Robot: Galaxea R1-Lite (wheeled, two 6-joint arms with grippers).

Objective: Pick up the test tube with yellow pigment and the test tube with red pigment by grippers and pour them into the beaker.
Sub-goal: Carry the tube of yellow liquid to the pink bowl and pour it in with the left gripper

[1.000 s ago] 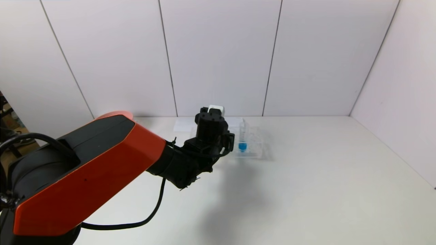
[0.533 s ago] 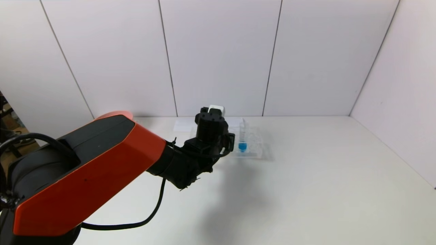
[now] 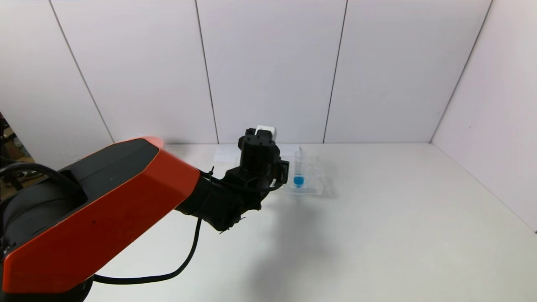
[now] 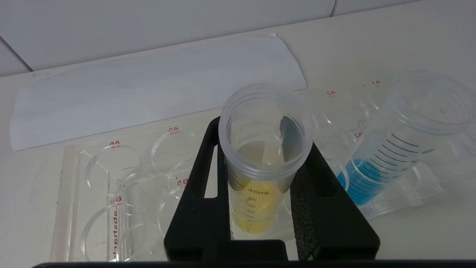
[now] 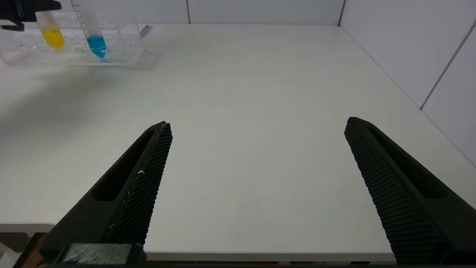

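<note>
My left gripper [image 4: 264, 137] is shut on the test tube with yellow pigment [image 4: 256, 201], a clear graduated tube standing upright in the clear tube rack [image 4: 111, 178]. In the head view the left gripper [image 3: 262, 153] sits at the rack's left end and hides that tube. The right wrist view shows the yellow tube [image 5: 52, 35] far off, under the left gripper [image 5: 22, 9]. My right gripper [image 5: 256, 126] is open and empty above the table's near edge. The test tube with red pigment and the beaker are out of view.
A blue-liquid tube [image 3: 298, 180] stands in the rack [image 3: 314, 174] just right of the left gripper, close to the yellow tube in the left wrist view [image 4: 357, 182]. A white paper sheet [image 4: 148, 85] lies behind the rack. White wall panels [image 3: 268, 71] close off the back.
My left arm and gripper have risen slightly. The blue tube and the rack have not moved.
</note>
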